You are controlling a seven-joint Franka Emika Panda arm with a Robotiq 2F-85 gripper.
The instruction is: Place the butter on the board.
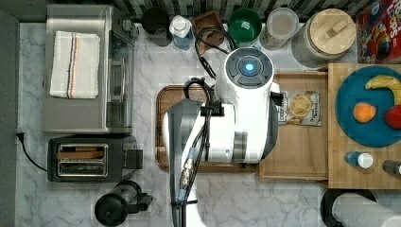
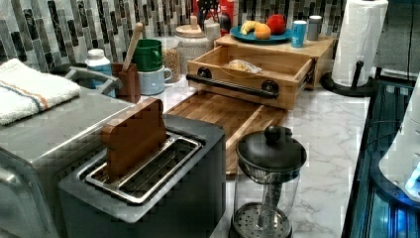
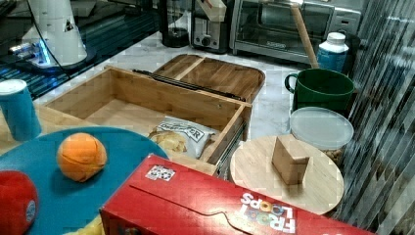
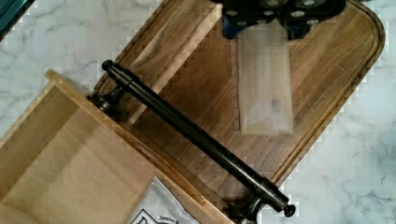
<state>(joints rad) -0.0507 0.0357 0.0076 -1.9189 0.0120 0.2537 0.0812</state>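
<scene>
The black gripper (image 4: pixel 265 29) clasps one end of a pale, paper-wrapped rectangular stick of butter (image 4: pixel 265 84), its dark fingers (image 4: pixel 232 25) pressed against the stick's sides over the large dark brown wooden board (image 4: pixel 327 70) with rounded corners and a grooved rim; the butter is held well clear of the wood. Beside the board on the white marble counter (image 4: pixel 56 32), an open light-wood drawer (image 4: pixel 60 158) with a long black metal bar handle (image 4: pixel 187 130) holds a crinkled bag of chips (image 1: pixel 299 108).
</scene>
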